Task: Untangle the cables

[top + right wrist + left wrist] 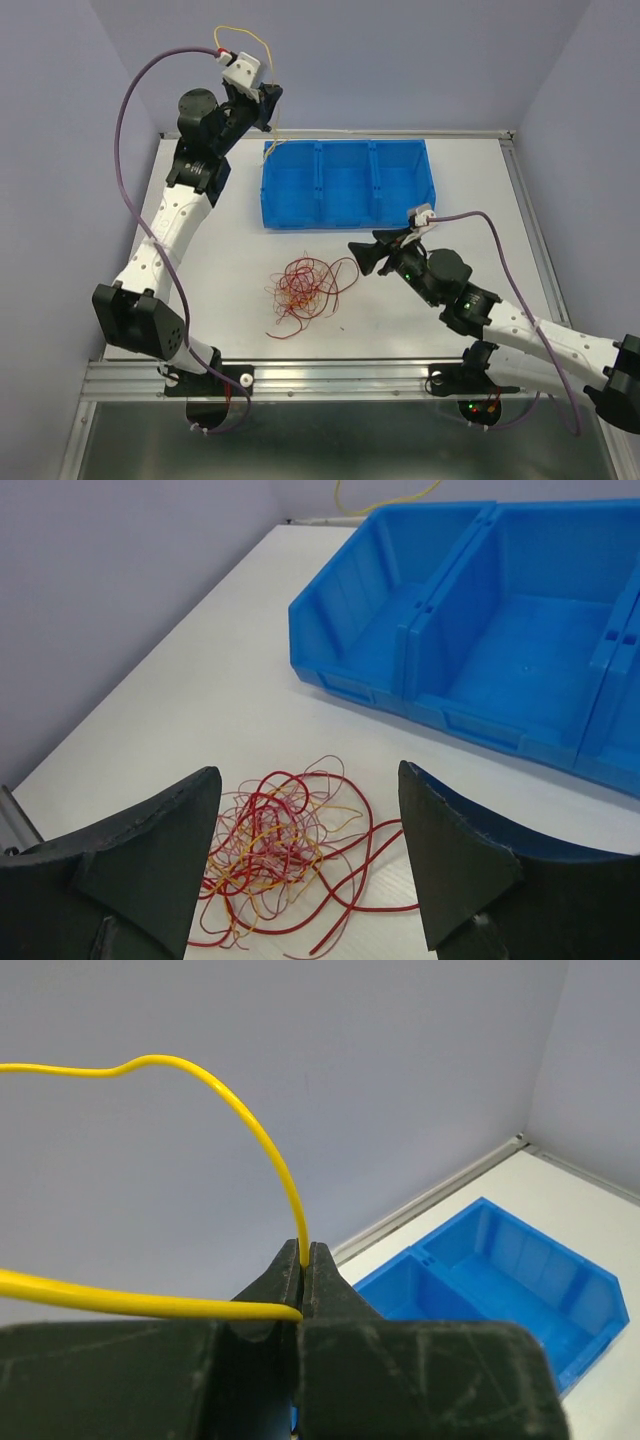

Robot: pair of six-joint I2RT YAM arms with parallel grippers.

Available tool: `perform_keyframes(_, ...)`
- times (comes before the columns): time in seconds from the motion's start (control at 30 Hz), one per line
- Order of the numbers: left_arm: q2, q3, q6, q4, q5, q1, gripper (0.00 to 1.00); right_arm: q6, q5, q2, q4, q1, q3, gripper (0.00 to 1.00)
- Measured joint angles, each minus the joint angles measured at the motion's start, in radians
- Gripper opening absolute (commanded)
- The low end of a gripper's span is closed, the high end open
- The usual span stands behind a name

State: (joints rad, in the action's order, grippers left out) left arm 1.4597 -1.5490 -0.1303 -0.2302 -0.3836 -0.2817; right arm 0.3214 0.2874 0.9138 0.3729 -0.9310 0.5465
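Right fingers [140,840] gape near the tangle [280,855], left fingers [275,1290] pinch a yellow wire [150,1303] aloft near the bin [345,630]; we fear a grab w/ several strands tightening knots.

We found the blue bin [340,670] to be smooth moulded plastic with a soft sheen, and the table [230,250] a matt white surface. The yellow cable [255,1125] wore a smooth, glossy coat. On the left gripper [306,1252] the black fingers [400,1360] looked matt and finely scratched. Those of the right gripper [310,772] looked matt and faintly grainy. The rail [330,375] along the table's near edge looked like ribbed bare metal.
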Motion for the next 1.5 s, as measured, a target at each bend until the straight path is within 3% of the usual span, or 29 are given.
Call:
perform_keyframes(0.37, 0.137, 0.042, -0.005, -0.079, -0.042, 0.034, 0.0, 0.0, 0.067, -0.034, -0.049, 0.0, 0.0, 0.76)
perform_keyframes(0.8, 0.241, -0.004, -0.004, -0.007, -0.095, 0.042, 0.0, 0.0, 0.087, -0.014, -0.059, 0.0, -0.001, 0.73)
perform_keyframes(1.5, -0.051, -0.256, -0.099, 0.044, -0.026, 0.027, 0.0, 0.0, 0.094, -0.018, -0.06, 0.0, -0.005, 0.72)
